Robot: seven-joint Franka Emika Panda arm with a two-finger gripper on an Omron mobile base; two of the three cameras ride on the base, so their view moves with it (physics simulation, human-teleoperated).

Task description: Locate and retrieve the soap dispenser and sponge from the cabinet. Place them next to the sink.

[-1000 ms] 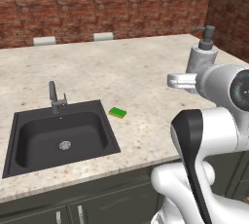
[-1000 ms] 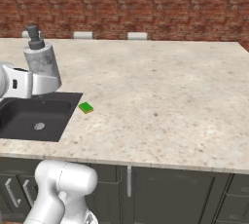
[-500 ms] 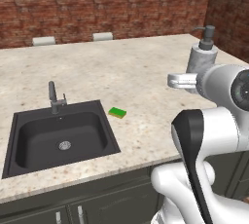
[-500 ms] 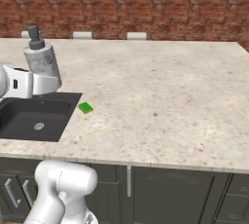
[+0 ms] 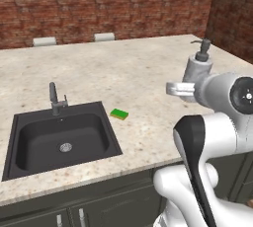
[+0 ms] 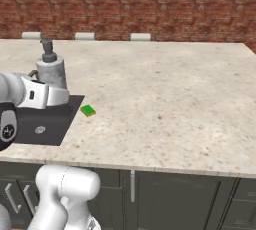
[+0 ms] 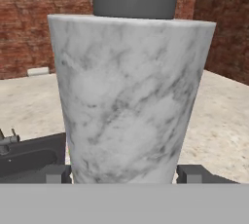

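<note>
- Soap dispenser [image 7: 132,96]: grey-white marbled body, upright, long axis vertical. It stands between the two dark finger tips [image 7: 54,173], which sit close at either side of its base.
- Gripper [image 7: 124,174]: jaws spread wide around the dispenser, seemingly clasping it. The hand view gives the body at very close range, the grey pump collar cut off at the top edge.
- Left base view: the dispenser's upper part [image 5: 199,65] rises above the white wrist, over the counter well to the right of the sink. The pump spout points left and slightly toward the back wall. Its base is hidden by the arm here.
- Right base view: the dispenser [image 6: 51,69] appears above the wrist at the far left, by the sink's far edge. The spout appears to point left.
- Sponge [image 5: 119,114]: flat on the speckled counter [image 5: 148,83], green face up, just beside the sink's right rim. Its long axis runs slightly skewed to that rim. Also seen in the right base view [image 6: 88,110].
- Sink [image 5: 59,139]: black basin with round drain; the left base view shows it whole with the faucet [image 5: 55,100] at its rear rim.
- Brick wall [image 6: 150,4]: behind the counter.
</note>
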